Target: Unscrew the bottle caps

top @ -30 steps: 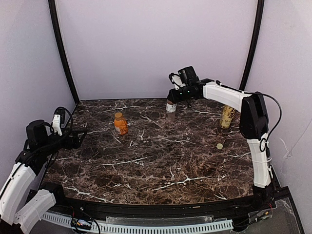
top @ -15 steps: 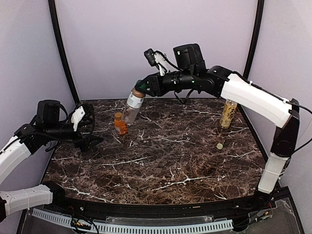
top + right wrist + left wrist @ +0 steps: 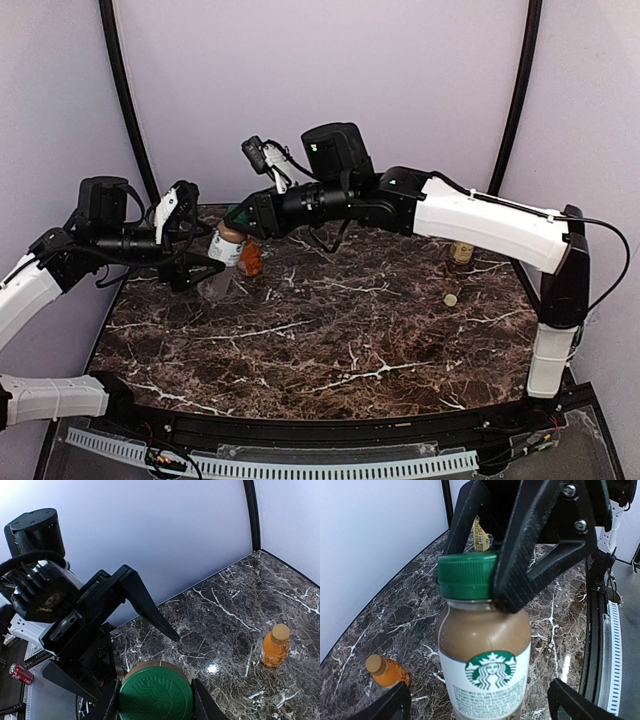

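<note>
My right gripper is shut on the dark green cap of the slim bottle with the white label and holds it tilted over the table's left side. The cap fills the space between my right fingers. My left gripper is open, its fingers either side of the bottle's lower body, not touching. The squat orange bottle with its orange cap stands just behind. The tall tea bottle stands at the back right, capless. The cream-white cap lies near it.
The right arm stretches across the back of the marble table. The left arm comes in from the left wall. Black frame posts stand at the back corners.
The right arm has carried the green-capped bottle from the back centre over to the left. The left arm has risen and reached in, its open fingers now flanking the bottle.
</note>
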You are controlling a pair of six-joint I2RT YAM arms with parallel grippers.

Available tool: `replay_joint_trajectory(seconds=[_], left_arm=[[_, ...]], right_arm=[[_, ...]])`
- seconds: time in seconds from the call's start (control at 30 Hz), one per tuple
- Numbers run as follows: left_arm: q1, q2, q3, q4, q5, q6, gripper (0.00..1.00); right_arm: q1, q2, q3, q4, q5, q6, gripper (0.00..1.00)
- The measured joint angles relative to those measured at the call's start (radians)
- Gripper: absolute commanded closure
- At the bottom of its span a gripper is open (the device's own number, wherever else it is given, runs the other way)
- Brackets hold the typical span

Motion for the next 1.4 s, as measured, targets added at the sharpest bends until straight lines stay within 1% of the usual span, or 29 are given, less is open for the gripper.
replay_joint_trajectory(seconds=[0.1, 0.17, 0.33, 0.43, 0.47, 0.5, 0.53, 0.57, 0.6, 0.63, 0.67, 0.7, 0.77, 0.83, 0.9, 0.97, 1.0, 1.03, 1.07, 1.1, 1.17, 1.3, 1.4], left_arm=[[-0.001, 0.006, 0.000, 0.000, 0.018, -0.014, 0.15], [-0.002, 0.013, 0.000, 0.000, 0.024, -0.020, 0.21], [-0.006, 0.026, 0.000, 0.000, 0.042, -0.029, 0.30], [-0.006, 0.029, 0.000, 0.000, 0.051, -0.036, 0.38], [-0.007, 0.029, 0.000, 0.000, 0.055, -0.038, 0.44], [-0.007, 0.029, 0.000, 0.000, 0.059, -0.039, 0.48], [-0.007, 0.029, 0.000, 0.000, 0.060, -0.043, 0.55], [-0.007, 0.029, 0.000, 0.000, 0.062, -0.040, 0.57], [-0.007, 0.029, 0.000, 0.000, 0.063, -0.040, 0.60], [-0.007, 0.029, 0.000, 0.000, 0.063, -0.039, 0.61], [-0.007, 0.029, 0.000, 0.000, 0.064, -0.038, 0.62], [-0.007, 0.029, 0.000, 0.000, 0.063, -0.038, 0.63], [-0.010, 0.028, 0.000, 0.000, 0.058, -0.024, 0.64], [-0.011, 0.028, 0.002, -0.007, 0.037, 0.007, 0.65], [-0.011, 0.028, 0.010, -0.018, -0.003, 0.063, 0.67], [-0.013, 0.027, 0.020, -0.030, -0.071, 0.142, 0.69], [-0.019, 0.027, 0.029, -0.031, -0.143, 0.214, 0.69], [-0.023, 0.027, 0.031, -0.030, -0.163, 0.232, 0.70], [-0.036, 0.026, 0.035, -0.025, -0.236, 0.301, 0.70], [-0.047, 0.026, 0.036, -0.016, -0.280, 0.346, 0.71], [-0.075, 0.026, 0.036, 0.015, -0.395, 0.451, 0.71], [-0.115, 0.023, 0.033, 0.100, -0.566, 0.623, 0.71], [-0.134, 0.014, 0.021, 0.150, -0.639, 0.704, 0.71]], right_arm=[[0.013, 0.000, 0.003, 0.021, -0.005, 0.006, 1.00], [0.018, 0.000, 0.004, 0.039, -0.008, 0.010, 1.00], [0.019, 0.000, 0.003, 0.074, -0.026, 0.025, 1.00], [0.020, 0.000, 0.003, 0.095, -0.029, 0.027, 1.00], [0.020, 0.000, 0.003, 0.099, -0.029, 0.027, 1.00], [0.020, 0.000, 0.002, 0.103, -0.029, 0.027, 1.00], [0.020, 0.000, 0.002, 0.106, -0.031, 0.030, 1.00], [0.020, 0.000, 0.001, 0.106, -0.033, 0.030, 0.94], [0.020, 0.000, 0.001, 0.107, -0.035, 0.032, 0.77], [0.020, -0.002, 0.000, 0.106, -0.037, 0.034, 0.56], [0.019, -0.002, -0.001, 0.106, -0.039, 0.035, 0.45], [0.016, -0.004, -0.003, 0.106, -0.041, 0.036, 0.36], [0.007, -0.020, -0.025, 0.105, -0.057, 0.059, 0.30], [-0.010, -0.051, -0.058, 0.098, -0.082, 0.092, 0.27], [-0.037, -0.088, -0.085, 0.093, -0.100, 0.137, 0.25], [-0.068, -0.129, -0.102, 0.078, -0.121, 0.183, 0.22], [-0.080, -0.143, -0.104, 0.075, -0.129, 0.204, 0.21], [-0.094, -0.156, -0.104, 0.074, -0.136, 0.224, 0.19], [-0.102, -0.163, -0.104, 0.073, -0.140, 0.240, 0.18], [-0.106, -0.167, -0.101, 0.068, -0.146, 0.256, 0.18], [-0.106, -0.160, -0.088, 0.045, -0.160, 0.283, 0.18], [-0.101, -0.111, -0.059, 0.006, -0.167, 0.322, 0.21], [-0.101, -0.068, -0.034, -0.015, -0.167, 0.334, 0.23]])
